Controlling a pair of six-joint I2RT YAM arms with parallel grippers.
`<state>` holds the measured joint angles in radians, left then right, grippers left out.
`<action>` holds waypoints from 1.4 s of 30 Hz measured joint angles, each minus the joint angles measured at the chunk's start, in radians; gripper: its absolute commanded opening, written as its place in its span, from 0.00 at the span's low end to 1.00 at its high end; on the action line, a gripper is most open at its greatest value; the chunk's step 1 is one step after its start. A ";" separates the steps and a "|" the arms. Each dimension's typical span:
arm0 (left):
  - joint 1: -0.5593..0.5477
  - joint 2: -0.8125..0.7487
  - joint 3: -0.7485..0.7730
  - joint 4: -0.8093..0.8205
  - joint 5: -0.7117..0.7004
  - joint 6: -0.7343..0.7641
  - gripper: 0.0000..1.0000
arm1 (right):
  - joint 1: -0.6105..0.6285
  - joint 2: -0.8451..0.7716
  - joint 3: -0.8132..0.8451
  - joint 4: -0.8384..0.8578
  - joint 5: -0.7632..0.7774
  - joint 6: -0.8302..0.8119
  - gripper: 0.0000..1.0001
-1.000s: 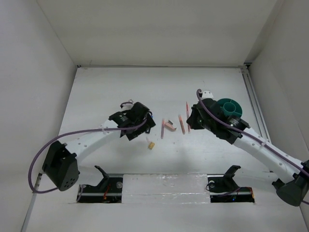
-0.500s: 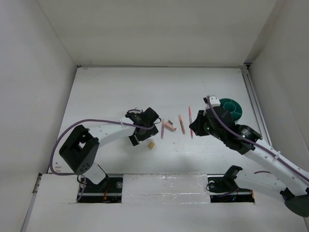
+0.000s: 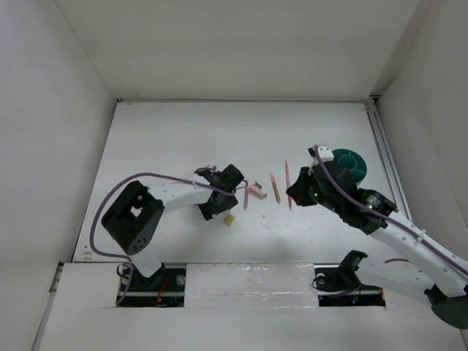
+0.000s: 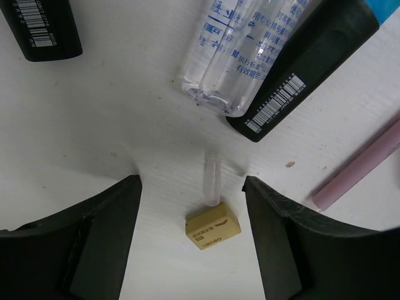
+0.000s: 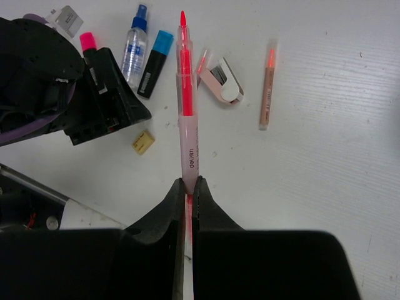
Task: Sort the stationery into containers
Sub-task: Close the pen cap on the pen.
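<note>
Left gripper (image 4: 190, 197) stood spread, its fingers straddling the tan piece (image 4: 213, 229), which lay flat on the table (image 4: 125, 125) and touched neither. Right gripper (image 5: 188, 187) was pinched tight on the pink pen (image 5: 185, 106). Best play, I'd say: centre up first, since the piece sat nearer one finger, then squeeze gently so it can't skid. The left wrist view showed a clear stub (image 4: 212, 181) against the piece. Only the overhead showed the cup (image 3: 354, 162), far right.
</note>
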<state>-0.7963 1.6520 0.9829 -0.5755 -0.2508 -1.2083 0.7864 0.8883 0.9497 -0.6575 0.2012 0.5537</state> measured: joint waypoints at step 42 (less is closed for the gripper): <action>-0.014 0.011 0.049 -0.011 -0.015 0.076 0.00 | 0.007 -0.037 -0.071 0.108 -0.127 -0.021 0.00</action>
<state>-0.8108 1.6634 1.0317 -0.5861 -0.2661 -1.1324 0.7937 0.8513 0.8783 -0.5499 0.0738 0.5327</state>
